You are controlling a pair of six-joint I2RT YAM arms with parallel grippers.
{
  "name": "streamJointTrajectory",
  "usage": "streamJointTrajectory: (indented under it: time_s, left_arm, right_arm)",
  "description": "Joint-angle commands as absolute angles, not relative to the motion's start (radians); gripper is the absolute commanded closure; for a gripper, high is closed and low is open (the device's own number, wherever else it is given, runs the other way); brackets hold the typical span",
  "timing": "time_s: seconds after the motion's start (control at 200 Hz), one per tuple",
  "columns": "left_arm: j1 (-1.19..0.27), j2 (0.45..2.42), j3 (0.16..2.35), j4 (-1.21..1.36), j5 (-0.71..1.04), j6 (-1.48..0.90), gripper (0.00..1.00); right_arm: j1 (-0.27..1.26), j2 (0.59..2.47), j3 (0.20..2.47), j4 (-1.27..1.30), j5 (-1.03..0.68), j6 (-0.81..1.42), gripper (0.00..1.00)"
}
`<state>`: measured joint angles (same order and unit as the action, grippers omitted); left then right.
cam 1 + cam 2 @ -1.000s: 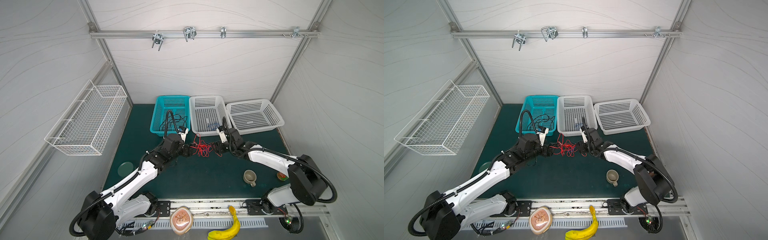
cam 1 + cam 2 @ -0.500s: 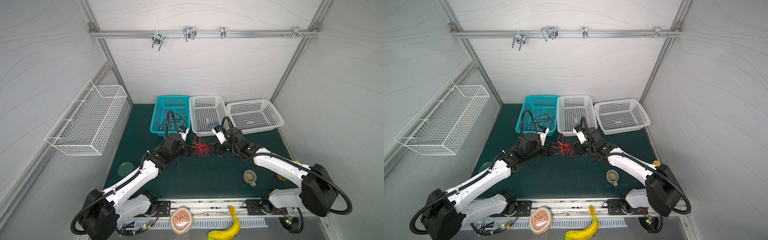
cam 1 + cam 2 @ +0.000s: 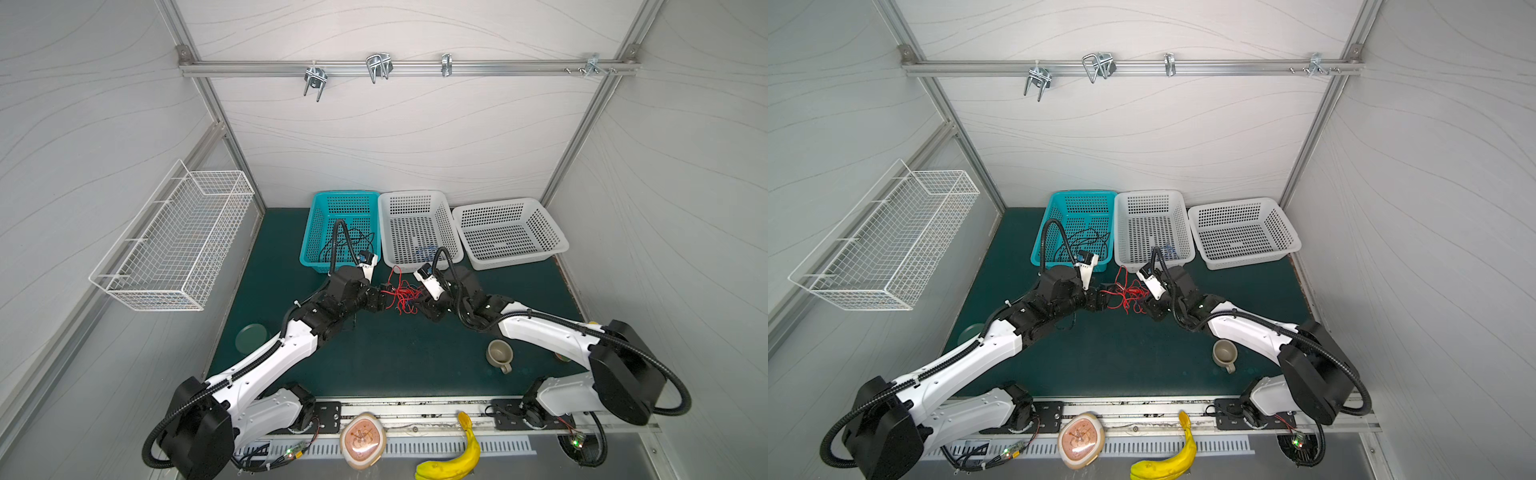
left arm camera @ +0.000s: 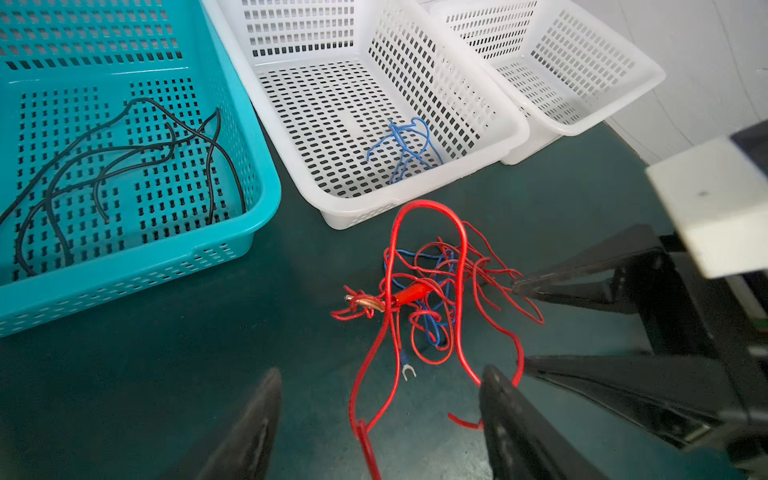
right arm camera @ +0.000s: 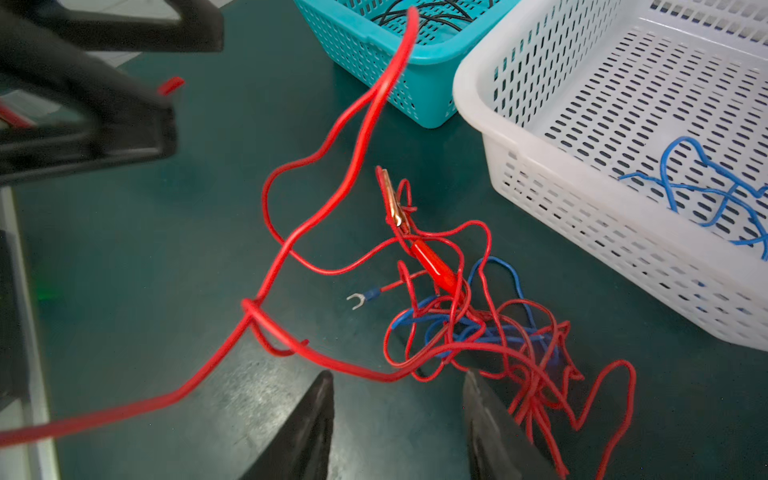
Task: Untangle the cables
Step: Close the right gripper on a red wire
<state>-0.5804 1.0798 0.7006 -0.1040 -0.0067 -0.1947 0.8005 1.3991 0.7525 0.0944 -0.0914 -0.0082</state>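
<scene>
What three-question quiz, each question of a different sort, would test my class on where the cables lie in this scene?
1. True or false: the black cables lie in the teal basket.
2. Which colour of cable lies in the middle white basket? A red, B blue, C black.
3. Name the two colours in the tangle on the mat.

Key: 1 true; 2 B, the blue cables; 3 red and blue.
</scene>
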Motion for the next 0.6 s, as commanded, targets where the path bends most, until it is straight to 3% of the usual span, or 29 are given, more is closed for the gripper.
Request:
streamJointTrajectory:
  time_s: [0.0,0.265,0.485,0.595]
  left_arm:
    - [-0.580,1.081,0.736,-0.050,-0.005,-0.190,0.24]
    - [-0.581,1.089,0.729,-0.040,-0.012,-0.192,0.24]
    - [-0.580,1.104,0.732,-0.028,-0.016,-0.190,0.24]
    - [-0.581,1.107,0.731,-0.028,-0.017,-0.189,0.24]
  right_arm:
    - [0.805,1.435,0.790,0.153,-0.081,-0.033,0.51]
    - [0.805,1.470,0.821,0.165,-0.119,-0.025,0.59]
    - [0.807,1.467,0.830,0.160,-0.146,-0.012,1.00]
    - [0.807,1.460,0.830,0.150,-0.147,-0.012,1.00]
